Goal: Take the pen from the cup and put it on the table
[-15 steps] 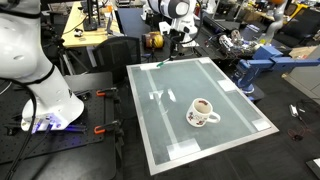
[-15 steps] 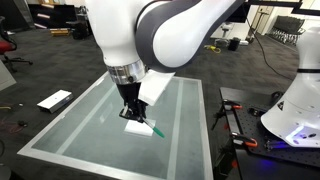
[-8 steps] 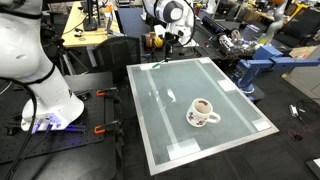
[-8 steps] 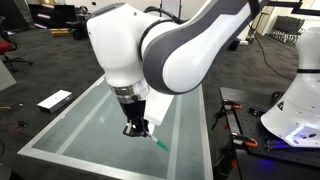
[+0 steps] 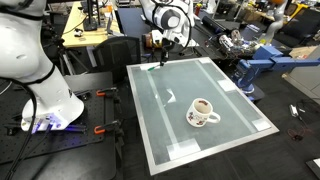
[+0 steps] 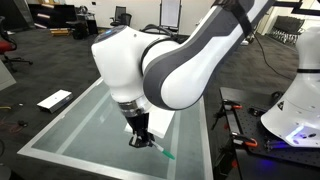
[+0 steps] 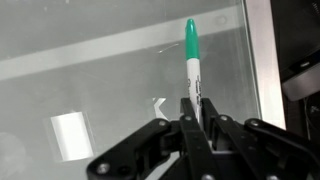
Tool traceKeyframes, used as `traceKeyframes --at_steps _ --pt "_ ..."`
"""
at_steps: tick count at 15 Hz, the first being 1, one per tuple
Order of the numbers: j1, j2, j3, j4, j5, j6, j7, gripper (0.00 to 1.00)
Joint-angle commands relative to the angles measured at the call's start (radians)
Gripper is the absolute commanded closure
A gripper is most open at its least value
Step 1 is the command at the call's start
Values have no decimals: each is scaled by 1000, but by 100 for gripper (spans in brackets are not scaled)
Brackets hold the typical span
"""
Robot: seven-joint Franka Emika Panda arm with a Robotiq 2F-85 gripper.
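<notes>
We have the pen (image 7: 191,50) clamped between the closed jaws of the gripper (image 7: 196,118), which pinch its white lower barrel while the teal cap end sticks out ahead of them over the table (image 7: 100,80). The cup (image 5: 203,112) stands upright and well apart from it, on the opposite part of the frosted top, so we judge that only the set-down remains. In an exterior view the gripper (image 6: 140,139) hangs low over the glass with the pen (image 6: 161,153) slanting out beneath it toward the table's side rim. We cannot tell whether its tip touches the surface. That position is our main worry: the wrist view shows the metal rim (image 7: 265,50) just beside the pen, and a round barrel let go on smooth glass may roll over the edge. Releasing while the pen is tilted or off the surface could make it bounce and skid, and pushing lower could jam the tip against the glass and twist it in our grip.
</notes>
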Motion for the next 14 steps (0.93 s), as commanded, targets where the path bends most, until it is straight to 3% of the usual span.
traceKeyframes --at_steps 1,9,14 --pt "1 14 2 8 33 -7 -20 60" --pt "24 -51 -11 -44 10 23 19 2" --pt "39 -150 -21 -99 -21 49 52 0"
